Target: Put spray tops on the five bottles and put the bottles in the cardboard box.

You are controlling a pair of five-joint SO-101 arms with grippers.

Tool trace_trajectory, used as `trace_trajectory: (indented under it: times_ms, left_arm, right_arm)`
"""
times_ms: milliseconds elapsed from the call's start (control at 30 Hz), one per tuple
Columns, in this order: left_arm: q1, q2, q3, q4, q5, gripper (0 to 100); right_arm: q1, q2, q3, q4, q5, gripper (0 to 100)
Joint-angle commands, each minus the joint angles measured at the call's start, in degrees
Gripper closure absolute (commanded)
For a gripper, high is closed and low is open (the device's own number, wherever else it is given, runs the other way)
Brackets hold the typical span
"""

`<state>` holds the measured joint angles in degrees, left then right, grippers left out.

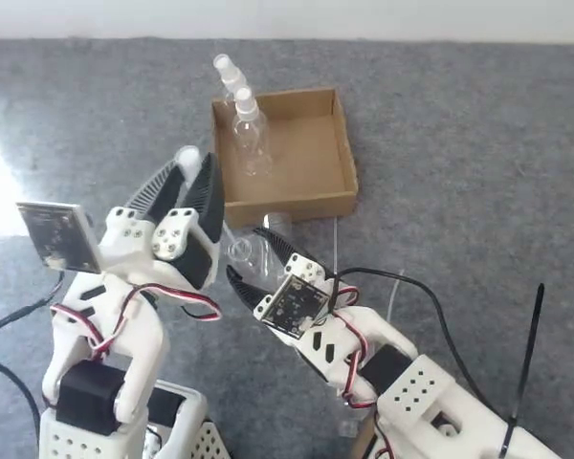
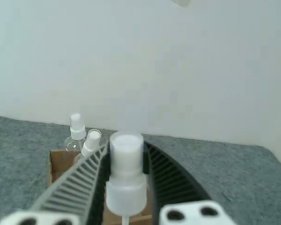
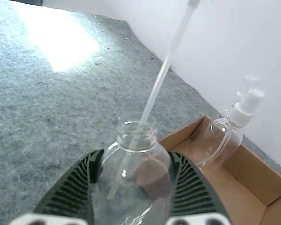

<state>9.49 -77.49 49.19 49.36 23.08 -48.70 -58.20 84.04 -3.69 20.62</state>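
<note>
Up close, the left gripper [image 2: 126, 150] is clamped on a white spray top [image 2: 126, 187], which stands upright between its two fingers. It is raised just near-left of the cardboard box [image 1: 342, 143]. A thin tube [image 3: 154, 89] slants down into the open neck of a clear bottle [image 3: 140, 178]. The right gripper [image 3: 136, 157] grips that bottle round the body, its fingers spread no wider than the bottle, just near the box's near wall. Two capped bottles [image 1: 249, 129] stand at the box's far-left corner; one is plainly inside, the other is behind it and harder to place. From the left wrist, the fingers and spray top block much of the box. A grey mat [image 1: 478, 115] covers the table, a white wall [image 2: 178, 61] rises beyond it, and black cables [image 1: 430, 306] trail beside the right arm
</note>
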Motion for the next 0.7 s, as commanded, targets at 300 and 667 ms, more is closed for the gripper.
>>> trace_trajectory:
  times_ms: [300,667]
  left_arm:
    - [0.79,-0.62,-0.31,-0.88,-1.23,99]
    - [0.88,-0.7,2.51,1.05,-1.23,99]
  right_arm:
    - [0.04,-1.71,-0.97,-1.36,0.44,99.1]
    - [2.51,-1.8,-1.41,-1.71,-3.6,99.1]
